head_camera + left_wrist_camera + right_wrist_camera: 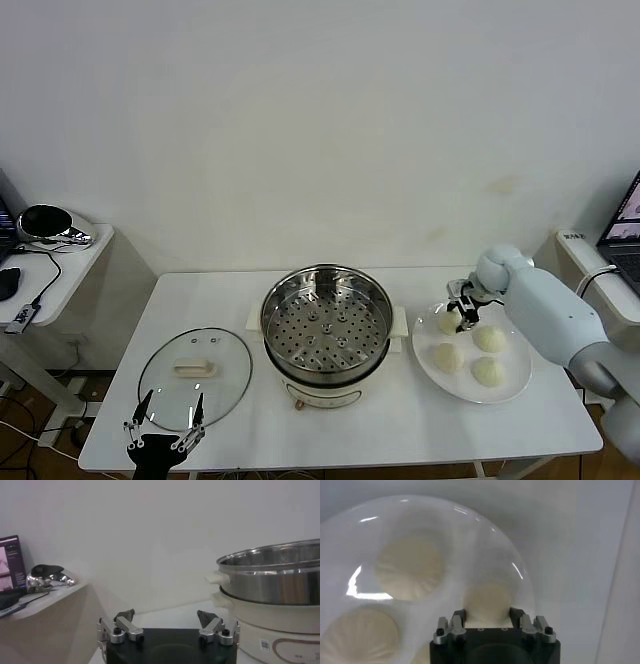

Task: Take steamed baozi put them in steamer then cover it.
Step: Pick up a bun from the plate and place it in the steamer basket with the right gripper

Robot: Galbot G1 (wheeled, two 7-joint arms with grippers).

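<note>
- The right gripper [488,616] sits at the frame's bottom centre, its fingers closed against 1 baozi [488,600].
- 3 more buns lie on the white plate [520,565], upper left, lower left and, partly hidden, at the bottom beside the gripper.

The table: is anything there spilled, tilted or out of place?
Nothing stands out. The steamer stands upright and uncovered, the cover lies flat beside it, and four baozi sit on the plate, one between the right gripper's fingers. The left gripper waits open.
</note>
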